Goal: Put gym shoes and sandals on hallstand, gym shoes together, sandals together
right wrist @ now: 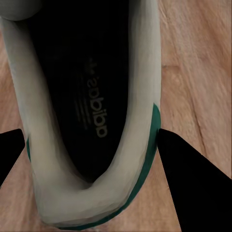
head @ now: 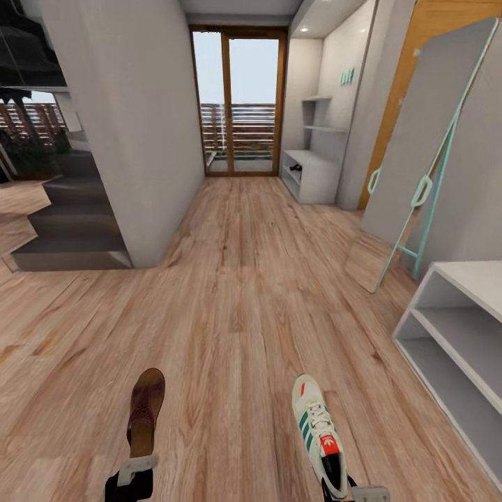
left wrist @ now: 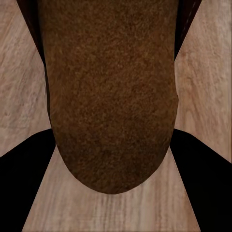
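A: Two shoes are in the grippers over the corridor floor (head: 230,293), seen from the head camera: a brown sandal (head: 145,411) at about 7 o'clock and a white gym shoe (head: 319,434) at about 5 o'clock.

B: How do they look?

A: The sandal is flat brown leather with woven straps and a tan insole. The gym shoe is a white low-top with green side stripes, white laces and a red-orange tongue patch. In the right wrist view its dark insole (right wrist: 92,92) carries pale lettering, with a green band at the heel.

B: Which way do they point?

A: Both long axes run toward 12 o'clock, toes away from the robot, heels at the grippers. The gym shoe's toe leans slightly toward 11.

B: And the grippers?

A: The left gripper (head: 134,472) is clamped on the sandal's heel end; the left wrist view has the brown sole (left wrist: 113,96) between the dark fingers (left wrist: 24,169). The right gripper (head: 348,488) grasps the gym shoe's heel, a finger (right wrist: 193,169) on each side.

B: Any storage nearby?

A: A pale grey-white hallstand (head: 453,335) stands at 3 o'clock, its two open shelf slots bare in the part visible. A second white unit (head: 310,174) sits far down the corridor near 1 o'clock, with something small and dark in its upper slot, too small to identify.
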You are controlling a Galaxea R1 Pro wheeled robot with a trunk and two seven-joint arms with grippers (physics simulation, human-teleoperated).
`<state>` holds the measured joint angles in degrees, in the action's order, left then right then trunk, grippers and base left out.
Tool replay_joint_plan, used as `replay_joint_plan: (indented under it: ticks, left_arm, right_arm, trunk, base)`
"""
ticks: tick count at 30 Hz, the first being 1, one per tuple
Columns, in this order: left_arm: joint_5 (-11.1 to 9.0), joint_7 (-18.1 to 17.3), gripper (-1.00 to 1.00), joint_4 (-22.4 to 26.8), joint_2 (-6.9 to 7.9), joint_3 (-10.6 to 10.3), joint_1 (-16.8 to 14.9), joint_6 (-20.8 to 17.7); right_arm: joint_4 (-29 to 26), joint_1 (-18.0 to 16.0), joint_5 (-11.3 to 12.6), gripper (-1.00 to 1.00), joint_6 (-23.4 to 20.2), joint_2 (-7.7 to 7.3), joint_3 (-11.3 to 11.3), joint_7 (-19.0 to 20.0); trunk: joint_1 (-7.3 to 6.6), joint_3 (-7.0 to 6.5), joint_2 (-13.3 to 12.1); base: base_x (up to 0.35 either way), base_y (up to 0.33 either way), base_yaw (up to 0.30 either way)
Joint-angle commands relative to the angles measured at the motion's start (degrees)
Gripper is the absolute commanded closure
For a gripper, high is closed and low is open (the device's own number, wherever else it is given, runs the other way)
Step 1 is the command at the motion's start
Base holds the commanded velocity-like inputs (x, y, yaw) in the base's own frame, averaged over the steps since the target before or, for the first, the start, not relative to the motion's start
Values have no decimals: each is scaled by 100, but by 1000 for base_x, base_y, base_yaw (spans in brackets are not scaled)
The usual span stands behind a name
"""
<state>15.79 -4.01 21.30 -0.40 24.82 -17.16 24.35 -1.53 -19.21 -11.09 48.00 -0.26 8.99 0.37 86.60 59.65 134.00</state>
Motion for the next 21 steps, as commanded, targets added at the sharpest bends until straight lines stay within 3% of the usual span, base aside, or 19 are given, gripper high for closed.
replay_joint_plan:
  ticks: [1,12,21]
  left_arm:
    - [29,-44,100,0,-4,49,-3,17]
    - [29,-47,100,-3,-4,49,1,17]
    - [29,-47,100,-9,-4,49,2,17]
  right_arm:
    - [3,-3,-51,100,16,-1,50,7]
    - [-86,-3,-52,100,38,-5,39,16]
    - [-886,-4,-29,100,33,-26,57,24]
  trunk:
    - [2,5,2]
    - [2,5,2]
    - [2,5,2]
  base:
    - [339,0,0]
    - [339,0,0]
    - [339,0,0]
